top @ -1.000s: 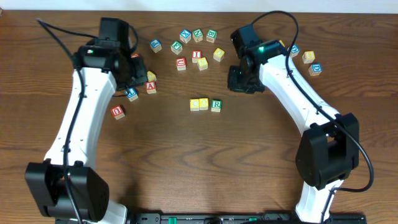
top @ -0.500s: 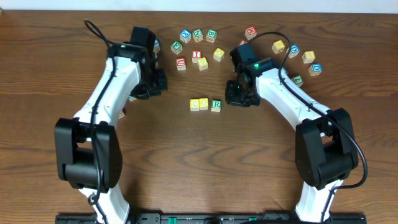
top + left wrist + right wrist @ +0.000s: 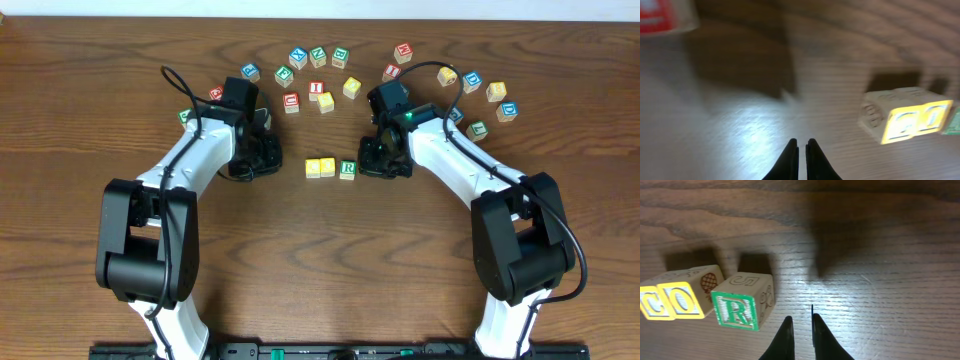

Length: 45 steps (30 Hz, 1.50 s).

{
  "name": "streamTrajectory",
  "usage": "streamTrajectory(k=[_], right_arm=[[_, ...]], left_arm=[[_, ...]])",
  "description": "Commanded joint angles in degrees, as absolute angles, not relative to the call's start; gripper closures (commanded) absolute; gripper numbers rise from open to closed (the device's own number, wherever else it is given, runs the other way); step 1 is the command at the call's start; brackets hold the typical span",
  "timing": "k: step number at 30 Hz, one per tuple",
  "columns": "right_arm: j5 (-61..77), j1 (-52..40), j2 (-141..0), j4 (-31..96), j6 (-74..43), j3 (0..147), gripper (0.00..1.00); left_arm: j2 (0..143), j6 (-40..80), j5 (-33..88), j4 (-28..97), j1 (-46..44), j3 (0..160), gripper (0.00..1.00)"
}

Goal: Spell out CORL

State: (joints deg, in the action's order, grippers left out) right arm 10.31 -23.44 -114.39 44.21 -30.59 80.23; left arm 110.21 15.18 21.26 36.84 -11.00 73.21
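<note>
Three letters down: C block [image 3: 654,304] and O block [image 3: 685,300] sit just left of the R block [image 3: 736,311]. Right gripper [image 3: 800,322], jaws together, empty, hovers just right of it; left gripper [image 3: 802,146], likewise, well left. A careless swing could knock R crooked.

The brown wooden bench [image 3: 320,250] carries spare letter blocks [image 3: 496,91] scattered along its far side. A red block marked I [image 3: 316,90] lies just beside a yellow block [image 3: 326,102], with another red block [image 3: 291,102] near its other side.
</note>
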Motion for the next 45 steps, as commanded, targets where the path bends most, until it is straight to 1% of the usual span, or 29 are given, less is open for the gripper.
streamTrajectory(k=[1,10,19,25,28,37,45], right_arm=[[11.14,-23.75,-115.46,43.88,-31.31,79.92,0.93],[11.09,-23.86,-115.46,43.22,-31.92,79.81,0.92],[11.09,-24.10,-115.46,43.72,-31.90,79.79,0.92],[11.07,-24.10,-115.46,44.14,-32.16,79.79,0.93],[10.68,-24.10,-115.46,44.05,-33.43,79.66,0.93],[11.35,-24.10,-115.46,41.45,-33.82,77.25,0.92],[12.47,-24.10,-115.46,40.88,-33.82,76.97,0.88]], left_arm=[[111.13,15.03,25.52,34.52,-11.49,71.81,0.93],[113.65,14.63,25.52,30.68,-14.83,71.48,0.92],[116.55,15.16,28.32,26.41,-15.22,71.48,0.92],[116.75,15.46,28.29,26.44,-15.27,71.48,0.93],[116.75,18.02,28.32,26.44,-15.33,71.48,0.92],[116.81,18.09,28.08,26.68,-16.84,71.48,0.92],[116.79,17.85,28.08,26.65,-17.12,71.48,0.93]])
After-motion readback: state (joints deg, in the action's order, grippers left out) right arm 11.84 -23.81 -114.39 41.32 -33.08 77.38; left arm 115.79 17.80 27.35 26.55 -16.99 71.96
